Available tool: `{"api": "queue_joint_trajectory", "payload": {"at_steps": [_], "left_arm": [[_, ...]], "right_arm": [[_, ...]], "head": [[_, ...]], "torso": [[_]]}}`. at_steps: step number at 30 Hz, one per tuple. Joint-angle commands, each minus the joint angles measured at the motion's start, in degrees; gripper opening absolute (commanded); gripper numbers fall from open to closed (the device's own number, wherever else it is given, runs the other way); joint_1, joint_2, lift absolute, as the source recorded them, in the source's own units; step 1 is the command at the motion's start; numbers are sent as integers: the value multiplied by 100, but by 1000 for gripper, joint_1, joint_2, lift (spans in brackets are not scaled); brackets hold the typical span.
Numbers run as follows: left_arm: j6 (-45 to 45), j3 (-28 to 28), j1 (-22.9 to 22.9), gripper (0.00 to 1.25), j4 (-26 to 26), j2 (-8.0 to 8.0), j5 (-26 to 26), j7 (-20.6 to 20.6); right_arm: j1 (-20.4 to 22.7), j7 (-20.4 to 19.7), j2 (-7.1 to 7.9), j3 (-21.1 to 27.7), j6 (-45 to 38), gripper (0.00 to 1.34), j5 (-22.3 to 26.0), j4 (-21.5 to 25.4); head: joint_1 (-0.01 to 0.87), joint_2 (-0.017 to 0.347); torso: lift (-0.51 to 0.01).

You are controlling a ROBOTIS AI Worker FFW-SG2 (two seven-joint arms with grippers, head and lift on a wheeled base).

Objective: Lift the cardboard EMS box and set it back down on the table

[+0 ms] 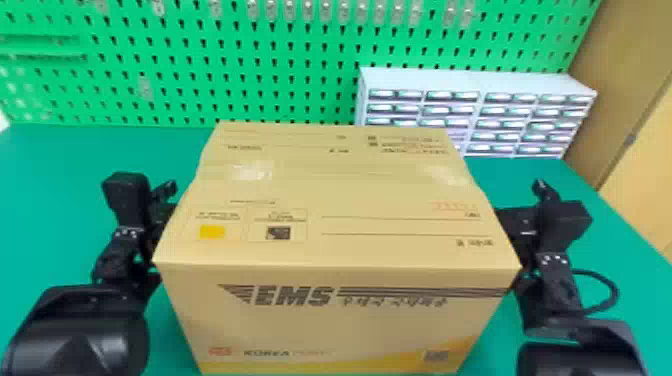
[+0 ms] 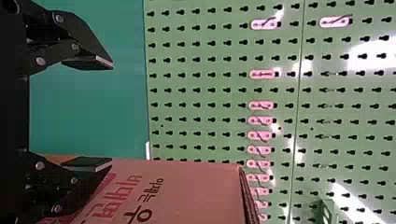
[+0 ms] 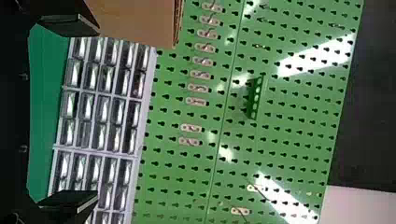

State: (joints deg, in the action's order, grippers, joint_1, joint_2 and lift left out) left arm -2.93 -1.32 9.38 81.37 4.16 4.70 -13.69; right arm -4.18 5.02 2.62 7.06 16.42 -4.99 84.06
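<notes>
The closed cardboard EMS box (image 1: pixel 350 320), clear tape on top, is between the left gripper (image 1: pixel 162 207) and right gripper (image 1: pixel 515 222), each with fingers spread; whether it touches the green table (image 1: pixel 60 170) I cannot tell. Behind, rightward, stands a multi-drawer cabinet (image 1: pixel 530 81), its contents indistinct.
</notes>
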Motion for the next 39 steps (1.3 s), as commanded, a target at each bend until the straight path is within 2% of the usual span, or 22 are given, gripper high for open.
{"api": "queue_joint_trajectory", "payload": {"at_steps": [1,18,39], "left_arm": [[3,18,91,736,55,-3,31,-196],[3,44,574,736,450,-3,40,-240],[3,27,600,736,494,-3,-4,-240]], "right_arm": [[-100,-1,19,-29,1,1259,68,31],[-487,-1,90,-161,1,1259,209,268],[-593,-10,116,-179,-16,1259,200,277]], "head": [[678,-14],[678,-14],[678,-14]], "torso": [[-96],[-96],[-96]]}}
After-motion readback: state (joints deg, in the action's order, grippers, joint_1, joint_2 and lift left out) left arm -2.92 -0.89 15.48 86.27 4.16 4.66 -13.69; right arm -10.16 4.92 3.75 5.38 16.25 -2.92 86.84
